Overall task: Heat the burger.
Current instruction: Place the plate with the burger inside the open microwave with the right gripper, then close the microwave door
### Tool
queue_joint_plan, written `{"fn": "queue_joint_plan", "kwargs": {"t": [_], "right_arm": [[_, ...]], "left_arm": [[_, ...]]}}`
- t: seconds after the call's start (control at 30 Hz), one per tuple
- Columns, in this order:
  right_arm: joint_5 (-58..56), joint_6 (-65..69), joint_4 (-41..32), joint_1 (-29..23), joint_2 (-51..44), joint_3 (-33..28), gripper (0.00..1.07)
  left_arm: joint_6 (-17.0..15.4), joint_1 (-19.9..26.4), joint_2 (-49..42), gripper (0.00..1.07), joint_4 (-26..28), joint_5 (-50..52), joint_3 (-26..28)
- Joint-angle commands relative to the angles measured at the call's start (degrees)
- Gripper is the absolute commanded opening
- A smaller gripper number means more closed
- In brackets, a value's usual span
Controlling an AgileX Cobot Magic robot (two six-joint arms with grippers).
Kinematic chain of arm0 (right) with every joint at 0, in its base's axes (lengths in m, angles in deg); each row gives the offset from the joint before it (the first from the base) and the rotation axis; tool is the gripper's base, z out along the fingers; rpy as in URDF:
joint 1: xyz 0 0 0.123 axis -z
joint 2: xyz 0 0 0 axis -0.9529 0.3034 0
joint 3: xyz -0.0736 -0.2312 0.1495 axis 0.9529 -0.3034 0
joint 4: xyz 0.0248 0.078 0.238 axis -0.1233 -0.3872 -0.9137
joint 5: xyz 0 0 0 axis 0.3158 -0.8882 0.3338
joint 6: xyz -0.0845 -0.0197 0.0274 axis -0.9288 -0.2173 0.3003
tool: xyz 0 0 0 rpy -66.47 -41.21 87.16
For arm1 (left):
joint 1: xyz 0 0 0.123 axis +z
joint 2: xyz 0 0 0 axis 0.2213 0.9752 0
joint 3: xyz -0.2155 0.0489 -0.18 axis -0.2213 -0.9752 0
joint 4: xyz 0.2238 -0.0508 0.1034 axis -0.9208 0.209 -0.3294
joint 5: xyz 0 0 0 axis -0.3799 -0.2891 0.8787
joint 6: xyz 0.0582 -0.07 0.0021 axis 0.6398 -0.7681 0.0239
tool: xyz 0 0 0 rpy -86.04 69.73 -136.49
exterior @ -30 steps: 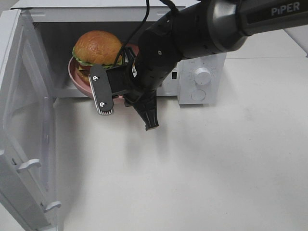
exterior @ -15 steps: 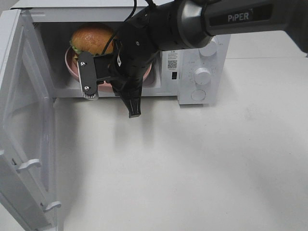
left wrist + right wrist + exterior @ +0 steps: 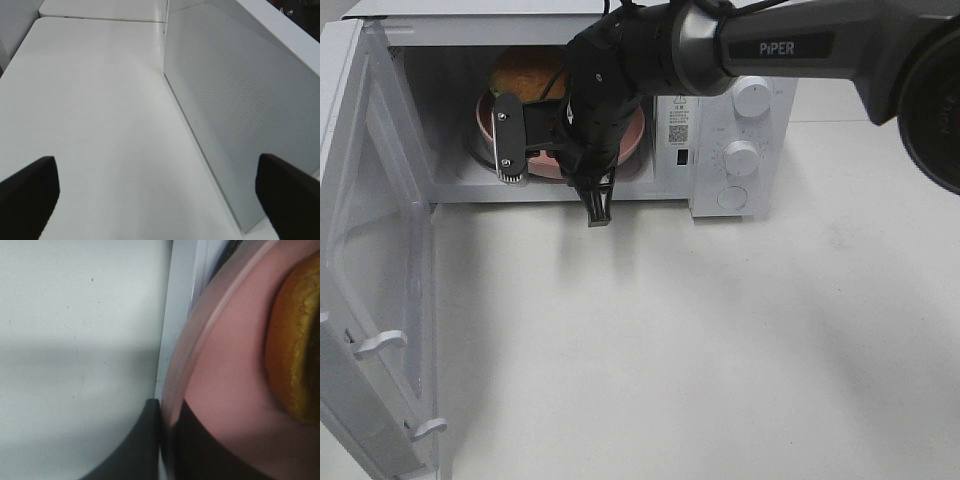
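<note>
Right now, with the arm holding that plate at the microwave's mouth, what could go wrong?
1. The right gripper pinches only the pink plate's rim, which in the wrist view looks to lie over the microwave's front sill. Released here, the plate might tip out or block the door.
2. The burger sits loose, so a tilt could slide it off.

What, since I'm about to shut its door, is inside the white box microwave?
A round pink plate carrying a golden-brown-bunned burger is inside the white microwave, the black right gripper shut on its rim. The arm covers the burger's lower layers and much of the plate.
</note>
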Motion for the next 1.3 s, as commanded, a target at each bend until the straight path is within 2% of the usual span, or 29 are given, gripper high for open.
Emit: {"fn": "queue_joint_plan", "kwargs": {"t": [0.03, 0.37, 0.47, 0.57, 0.6, 0.63, 0.67, 0.7, 0.77, 0.8, 0.83, 0.87, 0.9, 1.03, 1.1, 1.3], "right_arm": [[1.6, 0.06, 0.8, 0.46, 0.86, 3.78, 0.0], [1.6, -0.11, 0.4, 0.46, 3.44, 6.88, 0.0], [2.29, -0.11, 0.4, 0.4, 3.61, 6.88, 0.04], [2.35, 0.4, 0.4, 0.29, 3.61, 6.88, 0.13], [2.35, 0.97, 0.4, 0.29, 3.61, 6.88, 0.21], [2.35, 0.97, 0.4, 0.29, 3.61, 6.88, 0.21], [2.35, 1.72, 0.34, 0.29, 3.61, 6.88, 0.31], [2.35, 1.72, 0.34, 0.29, 3.61, 6.88, 0.31], [2.01, 3.55, 0.17, 0.29, 3.61, 6.88, 0.44], [2.01, 3.55, 0.17, 0.29, 3.61, 6.88, 0.44], [1.66, 4.7, 0.17, 0.29, 3.61, 6.88, 0.51], [1.66, 4.7, 0.17, 0.29, 3.61, 6.88, 0.51], [1.6, 4.87, 0.17, 0.29, 3.61, 6.88, 0.56], [1.6, 5.73, 0.17, 0.29, 2.75, 5.84, 0.63], [2.69, 6.36, 0.11, 0.29, 1.32, 3.5, 0.68], [5.61, 6.36, 0.11, 0.29, -2.41, -3.09, 0.7]], "left_arm": [[-0.17, -0.11, -0.8, 1.0, -0.06, 0.8, -0.11], [-0.17, -0.11, -0.8, 1.0, -0.11, 0.8, -0.11], [-0.17, -0.11, -0.8, 1.0, -0.11, 0.8, -0.11], [-0.17, -0.11, -0.8, 1.0, -0.11, 0.8, -0.11], [-0.17, -0.11, -0.8, 1.0, -0.11, 0.8, -0.11], [-0.17, -0.11, -0.8, 1.0, -0.11, 0.8, -0.11], [-0.17, -0.11, -0.8, 1.0, -0.11, 0.8, -0.11], [-0.17, -0.11, -0.8, 1.0, -0.11, 0.8, -0.11], [-0.17, -0.11, -0.8, 1.0, -0.11, 0.8, -0.11], [-0.17, -0.11, -0.8, 1.0, -0.11, 0.8, -0.11], [-0.17, -0.11, -0.8, 1.0, -0.11, 0.8, -0.11], [-0.17, -0.11, -0.8, 1.0, -0.11, 0.8, -0.11], [-0.17, -0.11, -0.8, 1.0, -0.11, 0.8, -0.11], [-0.17, -0.11, -0.8, 1.0, -0.11, 0.8, -0.11], [-0.17, -0.11, -0.8, 1.0, -0.11, 0.8, -0.11], [-0.17, -0.11, -0.8, 1.0, -0.11, 0.8, -0.11]]}}
